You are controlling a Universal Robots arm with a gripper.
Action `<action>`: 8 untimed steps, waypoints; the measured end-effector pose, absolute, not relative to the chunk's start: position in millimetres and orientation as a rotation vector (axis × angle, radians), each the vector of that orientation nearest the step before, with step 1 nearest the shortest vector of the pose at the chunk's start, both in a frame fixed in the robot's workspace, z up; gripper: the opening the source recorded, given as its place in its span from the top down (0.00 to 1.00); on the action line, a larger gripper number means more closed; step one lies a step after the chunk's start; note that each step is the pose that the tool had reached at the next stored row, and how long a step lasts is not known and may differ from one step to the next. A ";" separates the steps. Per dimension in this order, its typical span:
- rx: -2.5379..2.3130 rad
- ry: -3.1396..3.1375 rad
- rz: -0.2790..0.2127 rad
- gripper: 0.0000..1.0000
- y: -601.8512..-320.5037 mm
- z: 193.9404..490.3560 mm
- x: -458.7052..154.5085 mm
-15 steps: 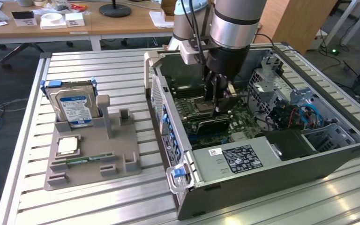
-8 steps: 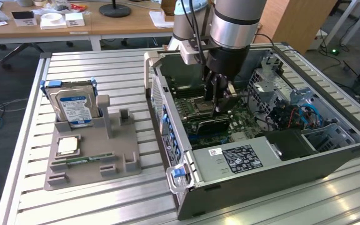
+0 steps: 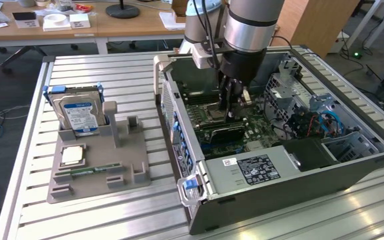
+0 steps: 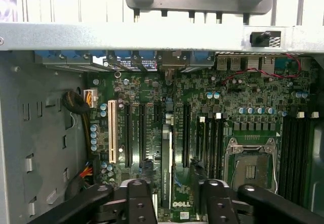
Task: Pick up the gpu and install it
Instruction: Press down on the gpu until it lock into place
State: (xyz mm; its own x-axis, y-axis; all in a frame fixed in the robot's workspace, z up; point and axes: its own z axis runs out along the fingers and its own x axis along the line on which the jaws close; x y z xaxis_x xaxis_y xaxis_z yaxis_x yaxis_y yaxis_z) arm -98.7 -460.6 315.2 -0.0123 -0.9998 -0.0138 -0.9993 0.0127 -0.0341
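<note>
gpu point(image 4: 166, 168) stands on edge across the motherboard point(image 4: 243, 102) inside the open case point(image 3: 279, 175), just under the gripper point(image 3: 235, 107). the gripper's fingers point(image 4: 139, 198) are apart, one on each side of the card with a gap showing, so nothing is clamped. off to the exterior view's left, a grey tray point(image 3: 132, 150) on the slatted table point(image 3: 112, 75) holds a hard drive point(image 3: 78, 112).

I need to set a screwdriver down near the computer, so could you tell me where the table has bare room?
The slatted table is bare in front of the grey parts holder and between the holder and the open computer case. Behind the hard drive it is also bare. Inside the case it is crowded, with the gripper over the motherboard.
</note>
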 end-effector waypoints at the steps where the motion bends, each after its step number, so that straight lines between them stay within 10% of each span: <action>1: -2.184 2.211 -0.023 0.57 -460.6 315.1 -98.7; 8: -2.184 2.211 -0.023 0.86 -460.6 315.1 -98.8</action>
